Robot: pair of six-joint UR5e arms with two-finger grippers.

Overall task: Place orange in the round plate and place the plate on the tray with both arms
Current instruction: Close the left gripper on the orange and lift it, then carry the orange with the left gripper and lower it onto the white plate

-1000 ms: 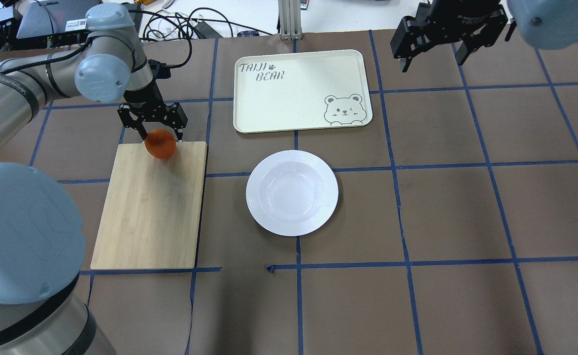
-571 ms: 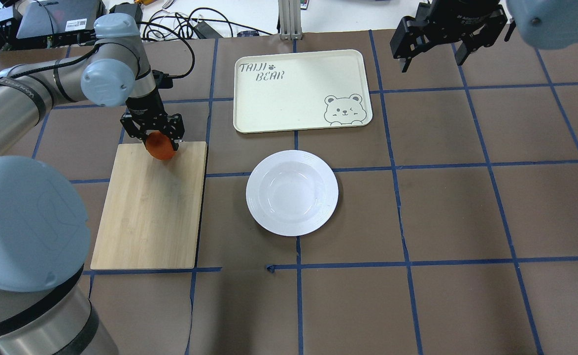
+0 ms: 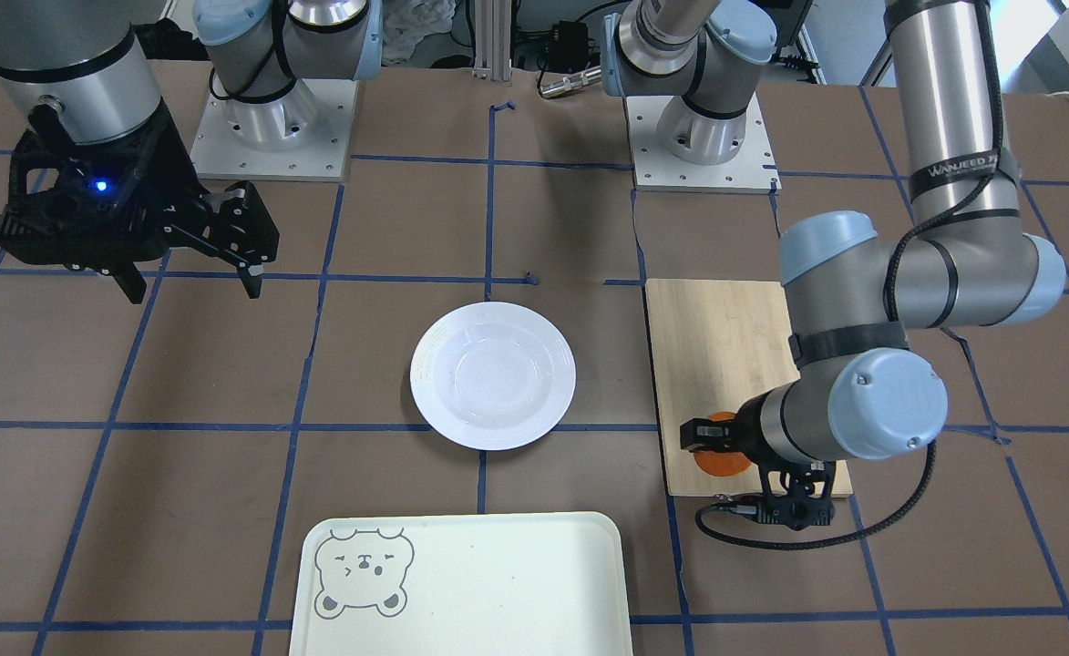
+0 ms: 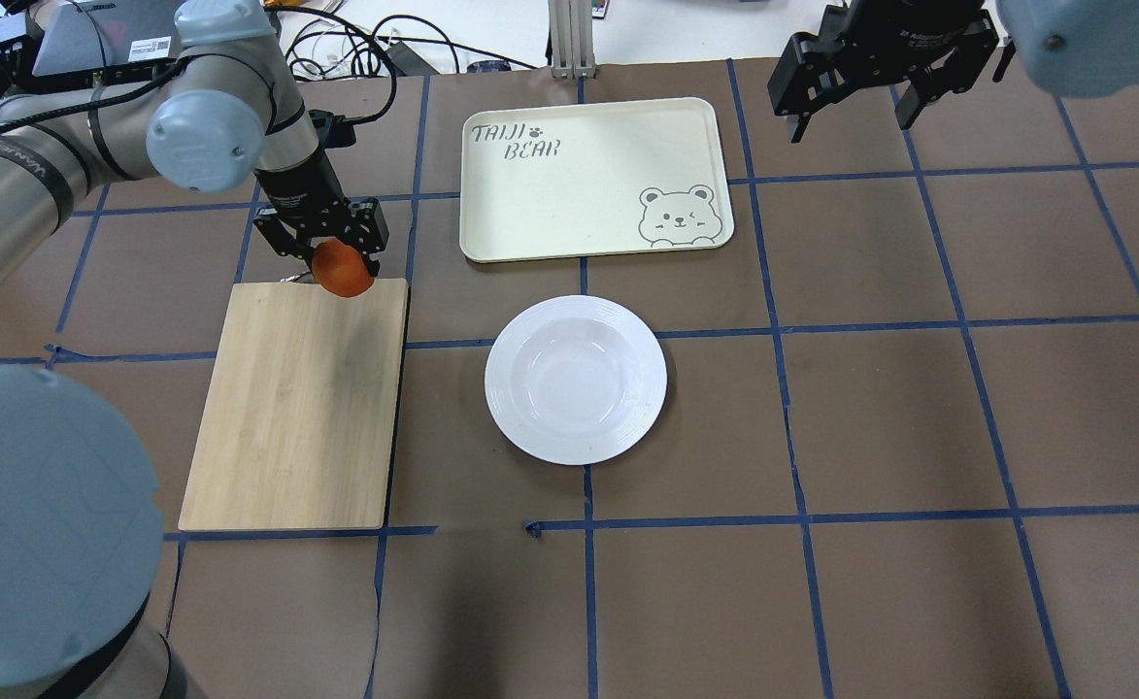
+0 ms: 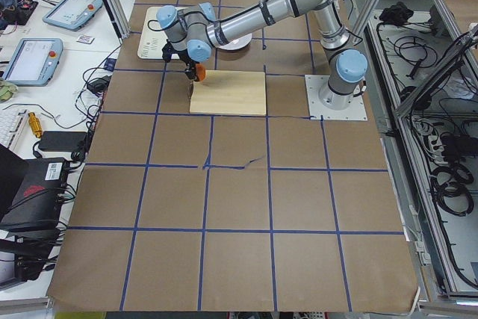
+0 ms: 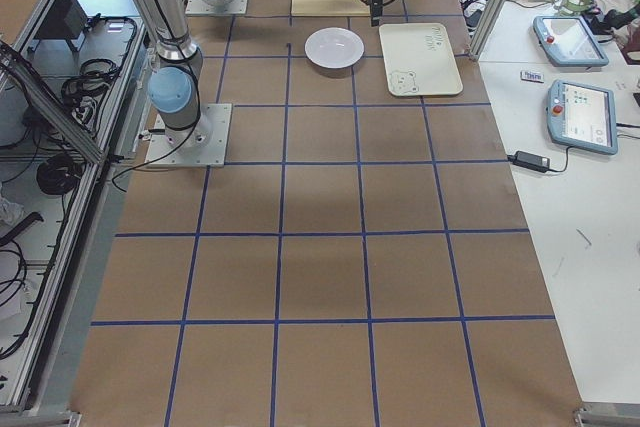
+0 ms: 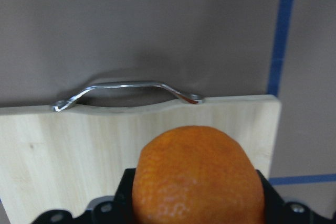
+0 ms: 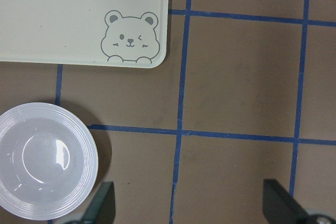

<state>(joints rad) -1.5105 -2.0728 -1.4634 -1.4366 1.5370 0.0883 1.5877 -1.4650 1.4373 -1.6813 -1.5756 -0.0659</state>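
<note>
The orange (image 4: 344,275) is pinched in my left gripper (image 4: 340,258), which is shut on it and holds it just above the far right corner of the bamboo board (image 4: 297,417). In the left wrist view the orange (image 7: 198,177) fills the bottom, over the board's edge by the metal handle (image 7: 126,88). The round plate (image 4: 576,379) lies empty at the table's middle, with the tray (image 4: 579,194) just beyond it. My right gripper (image 4: 855,115) hangs open and high, beyond the tray's right end; its wrist view shows the plate (image 8: 47,161) and the tray (image 8: 79,14) below.
The bamboo cutting board (image 3: 725,364) lies left of the plate, its handle pointing away from the robot. Blue tape lines grid the brown table cover. Cables and equipment lie past the far table edge (image 4: 365,53).
My left gripper has shifted right and toward the board's far corner with the orange, lifting it off the board. The right arm, plate and tray are unchanged.
</note>
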